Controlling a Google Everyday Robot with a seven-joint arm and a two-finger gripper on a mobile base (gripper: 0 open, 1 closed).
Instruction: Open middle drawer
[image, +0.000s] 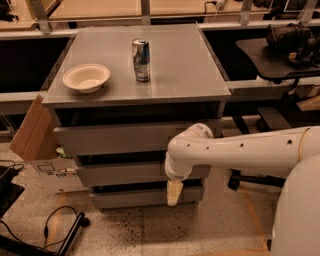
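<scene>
The middle drawer (120, 174) is the grey, handle-less front of medium height in the grey cabinet, between a taller front above and a shorter one below. It looks pushed in, about level with the other fronts. My gripper (174, 193) is cream-coloured and hangs straight down from the white arm's wrist (178, 167). It is in front of the right part of the middle drawer, and its tip reaches down over the bottom drawer front (135, 198). The wrist hides part of the middle drawer's right end.
A white bowl (86, 77) and a metal can (141, 60) stand on the cabinet top (180, 75). A cardboard box (31, 131) leans at the cabinet's left. Cables (55, 231) lie on the floor at the lower left. A dark chair and desk (280, 55) are to the right.
</scene>
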